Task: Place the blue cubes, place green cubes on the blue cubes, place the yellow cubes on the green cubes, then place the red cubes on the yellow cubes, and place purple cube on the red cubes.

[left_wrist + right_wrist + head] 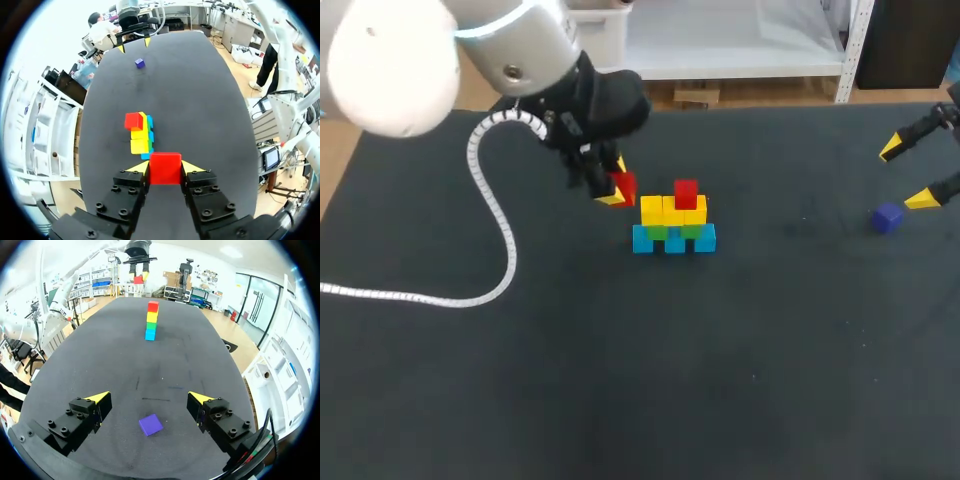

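Observation:
A stepped stack point(674, 222) stands mid-table: blue cubes point(674, 241) at the bottom, green cubes point(657, 232) on them, yellow cubes point(672, 210) above, and one red cube point(686, 192) on top towards the right. My left gripper point(618, 185) hangs just left of the stack's upper levels, shut on a second red cube point(165, 168), with the stack point(140, 135) just ahead of it. The purple cube point(887, 217) lies on the table at the far right. In the right wrist view the purple cube point(150, 424) lies on the table below my open right gripper point(150, 399), between its spread fingers and untouched by them.
The left arm's white ribbed cable point(490, 215) loops over the left part of the dark table point(620, 380). The table's far edge runs close behind the left gripper.

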Available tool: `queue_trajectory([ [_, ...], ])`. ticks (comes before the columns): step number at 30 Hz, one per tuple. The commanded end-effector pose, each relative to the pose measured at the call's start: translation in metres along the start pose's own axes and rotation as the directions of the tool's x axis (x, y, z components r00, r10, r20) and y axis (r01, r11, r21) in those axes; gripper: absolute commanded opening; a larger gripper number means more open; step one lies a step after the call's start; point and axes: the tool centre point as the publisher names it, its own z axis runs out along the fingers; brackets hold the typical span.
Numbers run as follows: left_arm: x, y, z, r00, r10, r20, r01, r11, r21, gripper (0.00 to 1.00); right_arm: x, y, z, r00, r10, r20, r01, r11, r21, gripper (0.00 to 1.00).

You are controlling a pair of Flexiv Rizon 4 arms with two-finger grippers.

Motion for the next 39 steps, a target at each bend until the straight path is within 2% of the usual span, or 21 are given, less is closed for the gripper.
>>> queue_trajectory([
  [1, -0.009, 0.022, 0.008, 0.999, 0.01, -0.035, -0.007, 0.996, 0.087, 0.0, 0.0, 0.0, 0.0, 1.0, -0.001, 0.001, 0.001, 1.0, 0.001, 1.0],
  [21, -0.007, 0.056, 0.051, 0.999, 0.028, -0.024, -0.024, 0.991, 0.132, 0.0, 0.0, 0.0, 0.0, 1.0, -0.001, 0.001, 0.001, 1.0, 0.001, 1.0],
  [39, -0.008, 0.062, 0.071, 1.0, 0.006, -0.003, -0.005, 0.99, 0.142, 0.0, 0.0, 0.0, 0.0, 1.0, -0.001, 0.001, 0.001, 1.0, 0.001, 1.0],
])
